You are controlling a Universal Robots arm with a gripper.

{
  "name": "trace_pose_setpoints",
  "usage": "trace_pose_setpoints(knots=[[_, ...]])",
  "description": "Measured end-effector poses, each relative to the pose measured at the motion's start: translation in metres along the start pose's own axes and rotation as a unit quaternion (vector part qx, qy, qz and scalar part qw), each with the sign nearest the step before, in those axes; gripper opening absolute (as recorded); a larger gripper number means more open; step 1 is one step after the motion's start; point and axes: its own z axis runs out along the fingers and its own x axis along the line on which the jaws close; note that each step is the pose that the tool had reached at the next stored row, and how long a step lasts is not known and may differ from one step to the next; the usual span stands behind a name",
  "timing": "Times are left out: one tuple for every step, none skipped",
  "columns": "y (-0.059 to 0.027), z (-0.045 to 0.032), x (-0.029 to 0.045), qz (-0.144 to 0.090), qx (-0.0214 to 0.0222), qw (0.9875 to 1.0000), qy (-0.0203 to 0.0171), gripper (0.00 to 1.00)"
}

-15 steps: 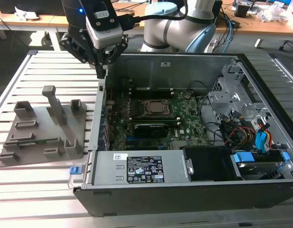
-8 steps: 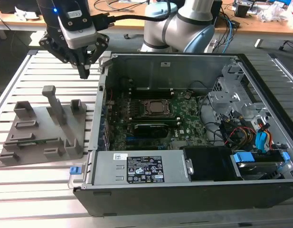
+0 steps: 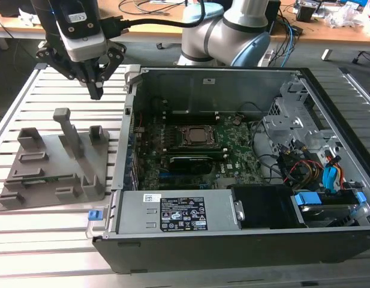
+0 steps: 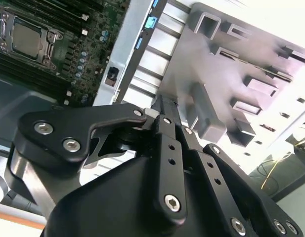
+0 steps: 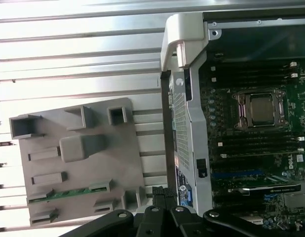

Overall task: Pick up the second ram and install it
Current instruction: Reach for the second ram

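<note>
Hand hovering, ram in its tray

The hand (image 3: 96,90) hung closed and empty above the desk (image 3: 29,240); the second ram (image 5: 68,194) lay slotted in the grey holder tray (image 5: 127,148).

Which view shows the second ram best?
The first wrist view: the second ram lies full-length in the holder tray. The exterior view gives a green sliver; the second wrist view leaves it indistinguishable.
</note>
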Motion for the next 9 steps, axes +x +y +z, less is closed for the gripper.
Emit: trace_pose_setpoints(knots=[[-0.0002,-0.0001,0.0024,0.0,0.0,1.0,0.0,0.11],[-0.0003,-0.0001,0.0035,0.0,0.0,1.0,0.0,0.11],[-0.0004,-0.0001,0.0058,0.0,0.0,1.0,0.0,0.11],[-0.0005,-0.0001,0.0068,0.0,0.0,1.0,0.0,0.11],[-0.0006,-0.0001,0.0076,0.0,0.0,1.0,0.0,0.11],[-0.0007,-0.0002,0.009,0.0,0.0,1.0,0.0,0.11],[-0.0008,-0.0002,0.0101,0.0,0.0,1.0,0.0,0.11],[-0.0009,-0.0002,0.0125,0.0,0.0,1.0,0.0,0.11],[-0.0011,-0.0002,0.0147,0.0,0.0,1.0,0.0,0.11]])
